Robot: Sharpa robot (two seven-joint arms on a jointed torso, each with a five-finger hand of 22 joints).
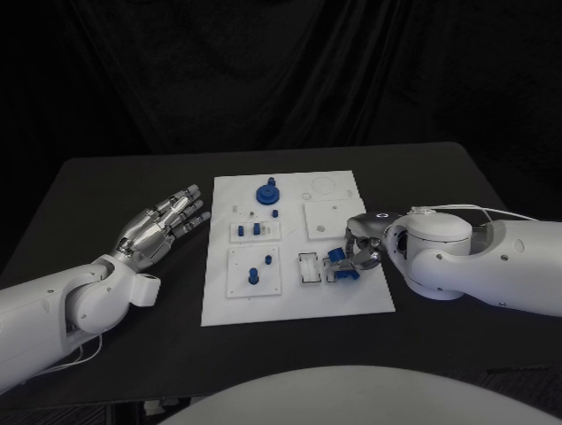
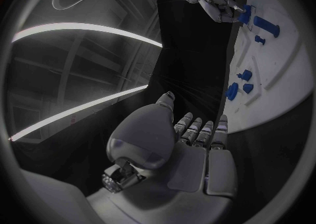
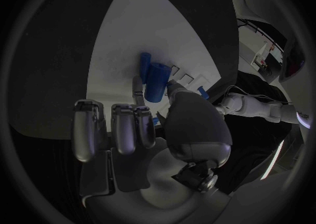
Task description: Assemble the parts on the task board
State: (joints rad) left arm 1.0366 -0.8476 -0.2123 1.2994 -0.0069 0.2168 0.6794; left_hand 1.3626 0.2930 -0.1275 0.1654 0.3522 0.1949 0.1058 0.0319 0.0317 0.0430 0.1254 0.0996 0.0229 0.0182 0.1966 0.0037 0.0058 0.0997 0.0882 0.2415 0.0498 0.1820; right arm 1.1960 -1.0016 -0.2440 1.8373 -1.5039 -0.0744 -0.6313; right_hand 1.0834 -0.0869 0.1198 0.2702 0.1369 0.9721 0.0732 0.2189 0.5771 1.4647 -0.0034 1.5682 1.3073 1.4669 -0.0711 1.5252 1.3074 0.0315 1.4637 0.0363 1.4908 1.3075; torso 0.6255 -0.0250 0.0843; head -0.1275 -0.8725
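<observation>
At the near right corner of the white task board [image 1: 294, 305], the right hand [image 1: 357, 252] pinches a blue part [image 1: 340, 261] between thumb and a finger, well above the board. The left hand [image 1: 159, 226] hovers beside the board's left edge, fingers straight, slightly spread, holding nothing. Farther back, more blue parts [image 1: 266, 190] stand on the board.

Task board [image 1: 357, 297] in the middle of the surface [image 1: 102, 190], long side running front to back. Parts on it: flat round wheel near the back edge, small pegs [image 1: 257, 230] mid-board, another part [image 1: 344, 266] near the front right corner, under the right hand [image 1: 361, 251]. Left hand [image 1: 159, 226] left of the board, apart from it.
</observation>
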